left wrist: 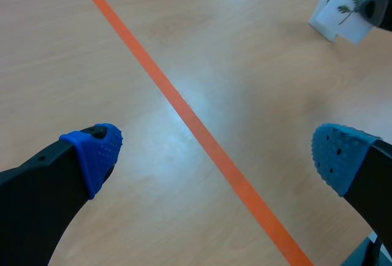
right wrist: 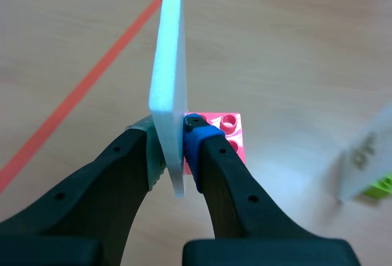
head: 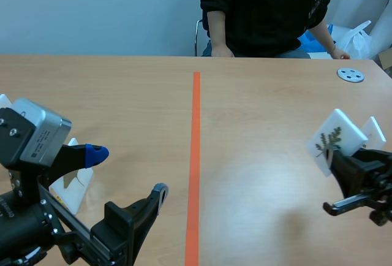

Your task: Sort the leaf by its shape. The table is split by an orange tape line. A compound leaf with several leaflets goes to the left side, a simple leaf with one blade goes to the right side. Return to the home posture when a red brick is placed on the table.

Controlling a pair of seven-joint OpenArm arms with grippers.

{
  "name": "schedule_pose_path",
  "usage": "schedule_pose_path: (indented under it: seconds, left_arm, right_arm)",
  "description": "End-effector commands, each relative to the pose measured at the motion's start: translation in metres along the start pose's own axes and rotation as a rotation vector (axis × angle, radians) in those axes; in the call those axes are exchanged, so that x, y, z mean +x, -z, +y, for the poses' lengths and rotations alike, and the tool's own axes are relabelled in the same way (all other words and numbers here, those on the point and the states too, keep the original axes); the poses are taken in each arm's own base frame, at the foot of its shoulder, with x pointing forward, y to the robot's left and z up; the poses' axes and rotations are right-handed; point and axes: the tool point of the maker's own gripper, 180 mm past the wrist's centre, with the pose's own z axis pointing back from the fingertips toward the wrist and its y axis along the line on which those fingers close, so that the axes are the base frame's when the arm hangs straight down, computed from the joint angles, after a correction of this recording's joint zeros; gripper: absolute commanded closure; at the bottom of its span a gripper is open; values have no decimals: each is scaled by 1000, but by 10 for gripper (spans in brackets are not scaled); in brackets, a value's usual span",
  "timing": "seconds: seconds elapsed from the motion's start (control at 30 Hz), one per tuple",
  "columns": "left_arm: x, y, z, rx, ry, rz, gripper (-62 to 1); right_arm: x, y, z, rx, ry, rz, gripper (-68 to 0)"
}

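Note:
A white card (head: 335, 136) bearing a sprig of several small leaflets is clamped in my right gripper (head: 334, 157), well right of the orange tape line (head: 196, 155). From the right wrist the card (right wrist: 169, 82) shows edge-on between the two fingers, with a pink brick base (right wrist: 228, 132) at its foot. My right gripper (right wrist: 174, 151) is shut on it. Low at the left, my left gripper (head: 127, 172) stands open and holds nothing. In the left wrist view, my left gripper (left wrist: 217, 155) straddles the tape line (left wrist: 184, 110), and the leaf card (left wrist: 349, 5) lies far ahead.
A second white card (head: 374, 131) stands just behind the held one; it is on a green base (right wrist: 383, 183). Another white card (head: 73, 187) stands beside my left gripper. A grey disc (head: 350, 75) lies far right. A person (head: 269, 8) sits across the table.

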Motion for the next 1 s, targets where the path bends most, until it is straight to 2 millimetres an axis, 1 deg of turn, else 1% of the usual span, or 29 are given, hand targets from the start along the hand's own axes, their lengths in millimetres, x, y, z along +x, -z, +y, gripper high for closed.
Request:
schedule_pose_path:
  seconds: [0.0,0.07,0.27,0.67,0.77,0.97]
  left_arm:
    - [13,-1,-2,-1,1,-46,-623]
    - [14,-1,-2,-1,1,-46,-623]
    - [14,-1,-2,-1,1,-47,-623]
    - [14,-1,-2,-1,1,-47,-623]
    - [14,-1,-2,-1,1,-47,-623]
    - [14,-1,-2,-1,1,-46,-623]
  right_arm:
    - [12,0,-11,-20,-6,-30,-24]
    - [8,-5,-23,-59,8,-4,-24]
    - [-6,-7,-44,-140,9,40,-23]
    - [-46,13,-88,-295,131,73,-21]
    - [-55,17,-96,-323,155,82,-19]
    - [-65,21,-105,-354,175,97,-19]
